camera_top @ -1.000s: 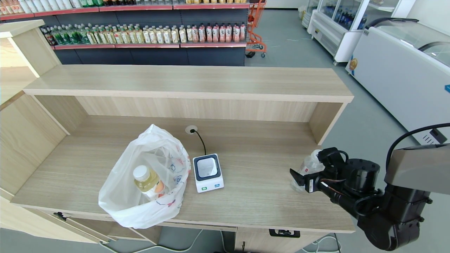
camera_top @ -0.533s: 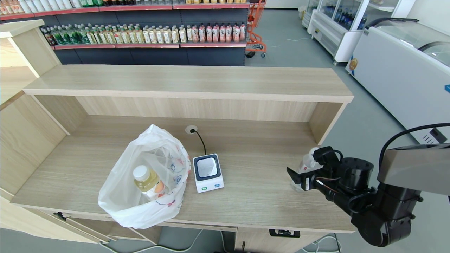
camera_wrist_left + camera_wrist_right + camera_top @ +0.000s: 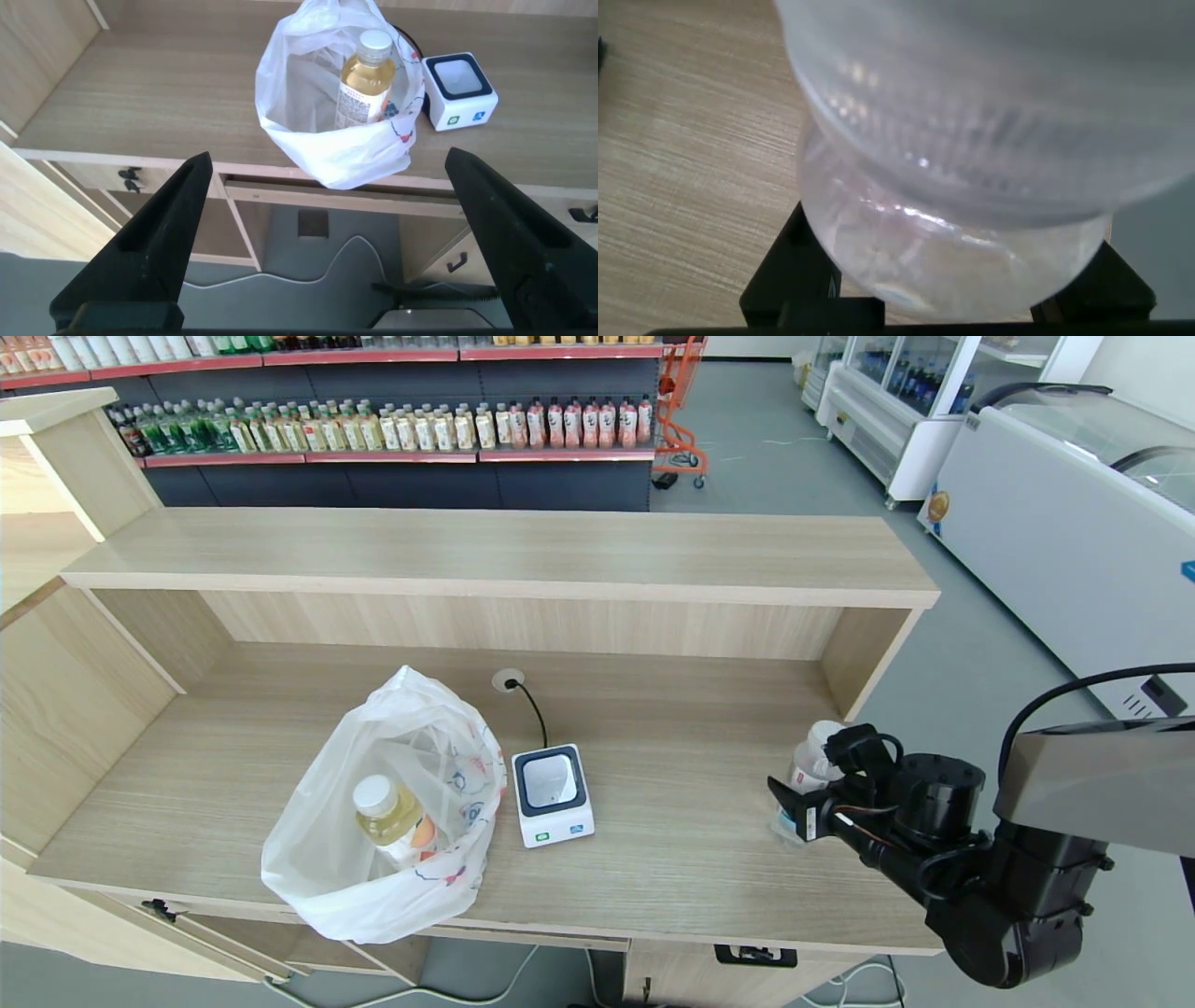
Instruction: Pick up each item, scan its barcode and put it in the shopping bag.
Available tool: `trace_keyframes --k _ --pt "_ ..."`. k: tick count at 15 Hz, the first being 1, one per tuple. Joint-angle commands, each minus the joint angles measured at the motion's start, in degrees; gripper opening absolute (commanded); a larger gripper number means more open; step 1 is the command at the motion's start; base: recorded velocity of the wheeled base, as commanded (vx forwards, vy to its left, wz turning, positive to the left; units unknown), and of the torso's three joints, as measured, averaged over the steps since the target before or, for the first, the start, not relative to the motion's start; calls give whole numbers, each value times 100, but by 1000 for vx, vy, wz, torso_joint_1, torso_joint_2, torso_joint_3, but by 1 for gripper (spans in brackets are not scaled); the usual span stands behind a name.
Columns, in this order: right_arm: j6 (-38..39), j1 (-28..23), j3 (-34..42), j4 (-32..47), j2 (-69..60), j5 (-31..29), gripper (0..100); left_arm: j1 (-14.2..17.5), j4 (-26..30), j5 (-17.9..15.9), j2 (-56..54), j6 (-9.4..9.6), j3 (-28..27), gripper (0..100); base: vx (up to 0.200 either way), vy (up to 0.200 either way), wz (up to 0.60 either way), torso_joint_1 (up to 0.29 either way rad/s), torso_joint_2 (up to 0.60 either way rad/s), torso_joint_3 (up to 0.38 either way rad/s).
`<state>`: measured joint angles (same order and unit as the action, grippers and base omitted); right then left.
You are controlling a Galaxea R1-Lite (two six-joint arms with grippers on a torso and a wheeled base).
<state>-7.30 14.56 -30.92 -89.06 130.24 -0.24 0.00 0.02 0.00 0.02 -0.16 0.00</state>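
Clear ribbed plastic bottle [image 3: 814, 751] | pinched between right fingers [image 3: 784, 798] | woodgrain counter [image 3: 653, 840]

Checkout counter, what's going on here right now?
The robot's right pincer is closed on a clear bottle at the right end of the counter. The scanner sits mid-counter, and the shopping bag beside it already holds a bottle of yellowish drink. The left pincer hangs open in front of the counter, holding nothing.
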Motion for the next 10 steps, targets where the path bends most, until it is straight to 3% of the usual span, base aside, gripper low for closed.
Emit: trace_keyframes --k 1,10 --pt "-34 -5 15 -6 -17 -2 0 0 -2 0 -2 -2 0 100 0 0 0 0 0 0" --pt "-87 -102 314 -6 -210 -46 0 0 -2 0 -2 -2 0 100 0 0 0 0 0 0"
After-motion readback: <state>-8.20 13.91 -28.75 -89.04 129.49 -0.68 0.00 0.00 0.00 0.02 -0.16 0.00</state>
